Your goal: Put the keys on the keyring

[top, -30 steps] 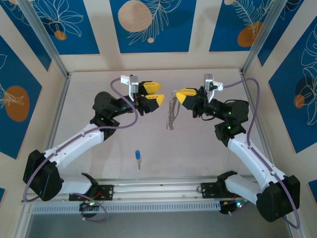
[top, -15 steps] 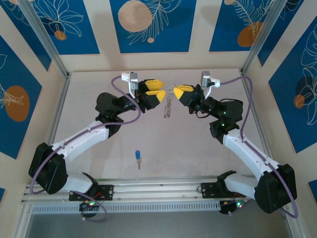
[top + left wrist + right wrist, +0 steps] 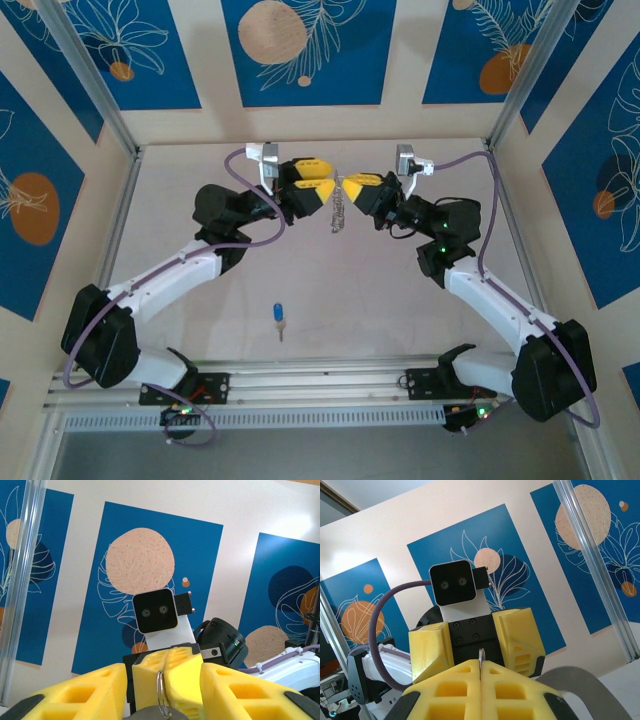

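The right gripper (image 3: 347, 184), clamped on the keyring (image 3: 339, 212), is bringing it up to the left gripper (image 3: 327, 183), fingers parted, likely for a handover; the key (image 3: 278, 316) is lying untouched, well apart from the keyring.

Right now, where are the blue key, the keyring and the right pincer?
blue key (image 3: 278, 313): top view, on its blue head.
keyring (image 3: 339, 215): top view, on its hanging chain.
right pincer (image 3: 347, 184): top view, between its yellow fingertips.

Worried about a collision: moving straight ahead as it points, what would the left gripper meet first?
Probably the keyring, held by the right gripper directly ahead of the open left gripper; depth is uncertain.
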Tool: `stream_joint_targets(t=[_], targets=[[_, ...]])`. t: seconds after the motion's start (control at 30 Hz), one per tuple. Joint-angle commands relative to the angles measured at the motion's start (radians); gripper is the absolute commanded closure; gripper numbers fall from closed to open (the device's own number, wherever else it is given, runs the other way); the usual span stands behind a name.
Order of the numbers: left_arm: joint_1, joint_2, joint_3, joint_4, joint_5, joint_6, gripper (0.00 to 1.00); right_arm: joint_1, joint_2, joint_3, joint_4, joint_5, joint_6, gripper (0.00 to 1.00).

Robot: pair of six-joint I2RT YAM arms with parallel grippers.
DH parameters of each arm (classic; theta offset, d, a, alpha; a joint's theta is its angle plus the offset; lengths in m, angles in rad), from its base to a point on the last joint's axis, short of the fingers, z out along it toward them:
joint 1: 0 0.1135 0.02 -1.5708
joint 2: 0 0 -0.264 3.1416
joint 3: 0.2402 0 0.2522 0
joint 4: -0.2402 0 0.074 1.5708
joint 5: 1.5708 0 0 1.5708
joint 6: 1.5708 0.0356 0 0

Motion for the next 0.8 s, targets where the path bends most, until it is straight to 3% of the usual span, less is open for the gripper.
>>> stream_joint_targets(t=[0.0, 0.3, 0.77], targets=[[0.008, 0.01, 0.037, 0.03, 0.031, -0.008, 0.58, 0.011, -0.003, 0.02, 0.051, 0.025, -0.003, 1.0], [0.008, 0.013, 0.038, -0.013, 0.044, 0.009, 0.59, 0.012, -0.009, 0.021, 0.039, 0.028, -0.011, 1.0], [0.008, 0.022, 0.05, -0.037, 0.055, 0.017, 0.76, 0.014, -0.011, 0.02, 0.027, 0.024, -0.021, 1.0]])
